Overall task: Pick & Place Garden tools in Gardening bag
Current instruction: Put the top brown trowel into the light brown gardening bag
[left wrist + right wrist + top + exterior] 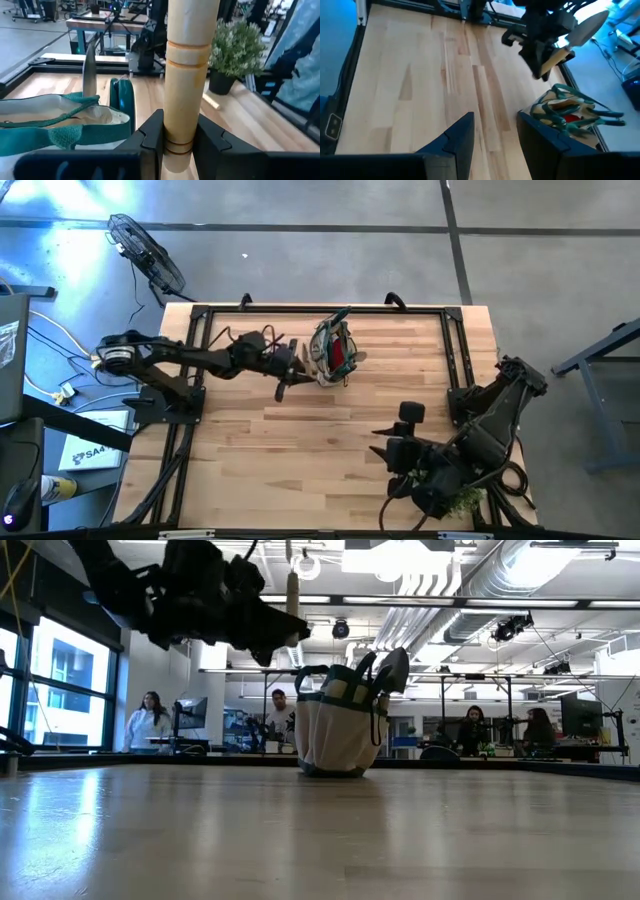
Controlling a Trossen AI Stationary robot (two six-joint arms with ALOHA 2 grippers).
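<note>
The left gripper (177, 142) clamps a trowel (570, 40) by its handle, raised just beside the bag (334, 352) mid-table. The right gripper (495, 132) hangs open, apart.

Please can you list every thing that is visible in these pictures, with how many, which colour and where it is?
Trowel: one, pale wooden handle and metal blade, held in the air beside the bag.
Bag: one, tan with green trim, far middle of the table, tools already standing inside.
Plant: one, bushy green in a dark pot, near right corner of the table.
Table: one, pale wood.
Fan: one, black, on the floor beyond the far left corner.
People: several, in the room behind.
Left hand: shut on the trowel handle.
Right hand: open, empty, over bare table.
</note>
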